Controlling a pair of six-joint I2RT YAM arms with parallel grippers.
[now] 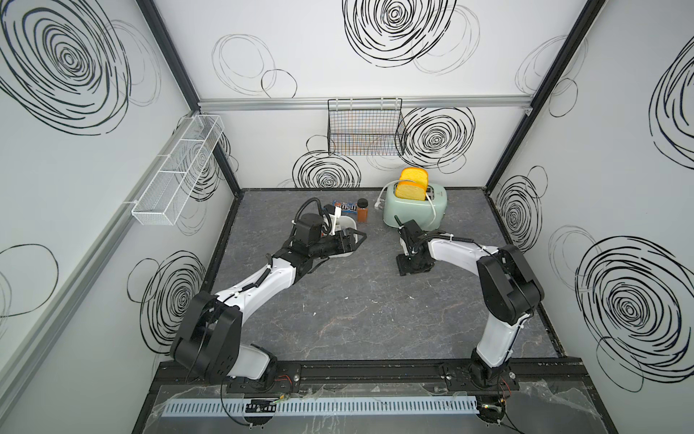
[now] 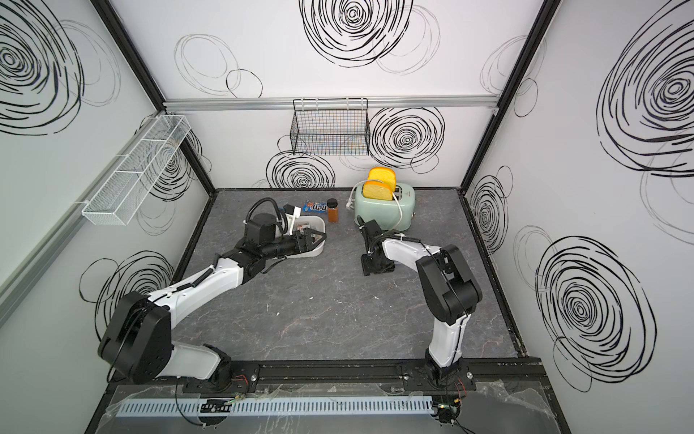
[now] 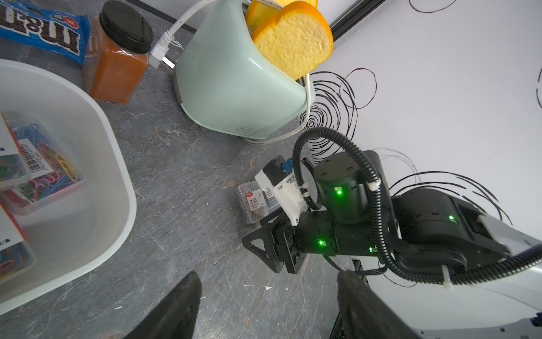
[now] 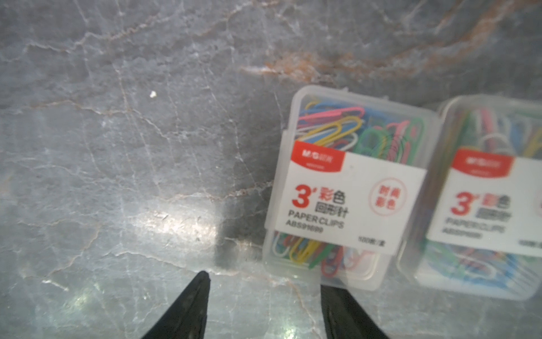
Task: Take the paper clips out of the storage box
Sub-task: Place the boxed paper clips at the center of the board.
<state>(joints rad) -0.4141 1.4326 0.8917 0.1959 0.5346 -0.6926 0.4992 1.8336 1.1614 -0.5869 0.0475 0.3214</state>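
Observation:
The white storage box (image 3: 117, 164) stands at the back left of the table, and several clear cases of paper clips (image 3: 50, 167) lie inside it. My left gripper (image 3: 267, 293) hovers at the box's right end (image 2: 322, 242), open, with only bare table between its fingers. Two more cases of paper clips (image 4: 346, 190) (image 4: 484, 199) lie side by side on the table near the toaster. My right gripper (image 4: 264, 290) points down just beside them, open and empty, one fingertip (image 4: 337, 302) close to the nearer case's edge. In both top views the right arm hides these cases.
A mint toaster (image 1: 413, 210) with two bread slices stands at the back, its white cord trailing. A brown jar (image 1: 363, 215) and a blue candy packet (image 1: 343, 207) sit behind the box. A black wire basket (image 1: 364, 127) and a white mesh rack (image 1: 176, 173) hang on the walls.

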